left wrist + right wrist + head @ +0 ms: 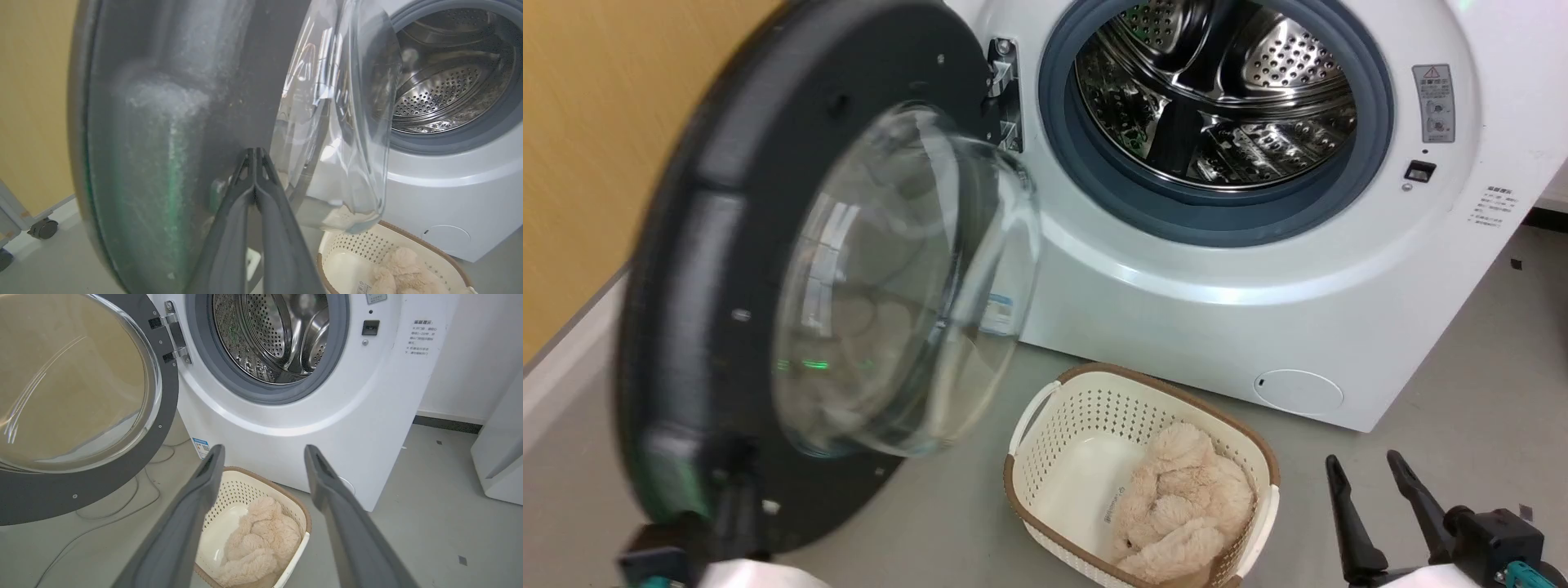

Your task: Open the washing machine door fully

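The left gripper (pixel 255 152) has its fingers pressed together, the tips against the matte inner face of the door (pixel 171 102). The door stands swung out from the washing machine (pixel 1192 318). The right wrist view adds the hinge (pixel 173 332). There the right gripper (pixel 263 451) is spread apart, and a basket (pixel 241 494) lies just beyond its tips.

left gripper (pixel 255 152): fingers pressed together | right gripper (pixel 1364 461): fingers spread apart, pointing forward
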Robot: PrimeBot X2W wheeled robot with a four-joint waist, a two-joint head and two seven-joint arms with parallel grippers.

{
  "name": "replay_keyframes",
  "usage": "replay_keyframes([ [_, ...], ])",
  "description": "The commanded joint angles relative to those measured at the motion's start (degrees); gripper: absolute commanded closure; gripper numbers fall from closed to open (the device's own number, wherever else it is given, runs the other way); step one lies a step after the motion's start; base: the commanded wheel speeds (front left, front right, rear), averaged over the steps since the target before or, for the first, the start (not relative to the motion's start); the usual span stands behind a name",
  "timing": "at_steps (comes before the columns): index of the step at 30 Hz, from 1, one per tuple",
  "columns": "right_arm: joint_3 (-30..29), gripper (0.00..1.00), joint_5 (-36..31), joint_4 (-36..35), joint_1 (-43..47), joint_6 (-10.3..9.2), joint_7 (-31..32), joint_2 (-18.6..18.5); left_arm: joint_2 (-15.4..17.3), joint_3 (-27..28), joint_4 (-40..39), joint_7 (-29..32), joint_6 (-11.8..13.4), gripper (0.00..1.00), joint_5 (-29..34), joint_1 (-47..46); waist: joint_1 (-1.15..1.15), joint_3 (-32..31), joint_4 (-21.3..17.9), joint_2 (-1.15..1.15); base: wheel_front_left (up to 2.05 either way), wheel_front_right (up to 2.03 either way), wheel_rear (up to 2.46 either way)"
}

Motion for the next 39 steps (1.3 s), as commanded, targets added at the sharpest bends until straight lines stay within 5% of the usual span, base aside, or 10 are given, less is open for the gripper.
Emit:
replay_keyframes([
  [1,-0.2,0.0,-0.3,0.0,-0.8,0.05,0.1,0.1,0.9,1.5,1.7,-0.9,-0.3,1.0,-0.6,-1.4,0.0,0.0,-0.1,0.0,0.0,0.0,0.0],
  [15,0.4,0.0,0.1,0.5,-0.6,0.05,0.6,0.1,2.7,11.7,18.3,-4.3,-3.6,1.0,-3.2,-7.1,0.0,-0.6,-2.1,0.0,0.0,0.0,0.0],
  [27,1.6,0.0,0.4,1.2,0.0,0.05,0.6,0.1,-3.8,14.4,14.4,-4.3,-5.7,1.0,2.7,-1.4,0.0,-2.4,-3.4,0.0,0.0,0.0,0.0],
  [28,1.6,0.0,0.4,1.3,0.1,0.05,0.6,0.1,-4.5,13.9,13.4,-4.3,-5.8,0.62,3.6,-0.3,0.0,-2.5,-3.6,0.0,0.0,0.0,0.0],
  [29,1.6,0.0,0.4,1.3,0.1,0.05,0.5,0.1,-5.1,13.4,12.5,-4.3,-5.7,0.0,4.6,0.9,0.0,-2.7,-3.7,0.0,0.0,0.0,0.0],
  [39,1.3,0.0,0.0,1.1,0.2,0.05,0.7,0.1,-9.2,6.8,4.4,-4.3,-7.0,0.0,10.0,5.4,0.0,-3.9,-5.9,0.0,0.0,0.0,0.0],
])
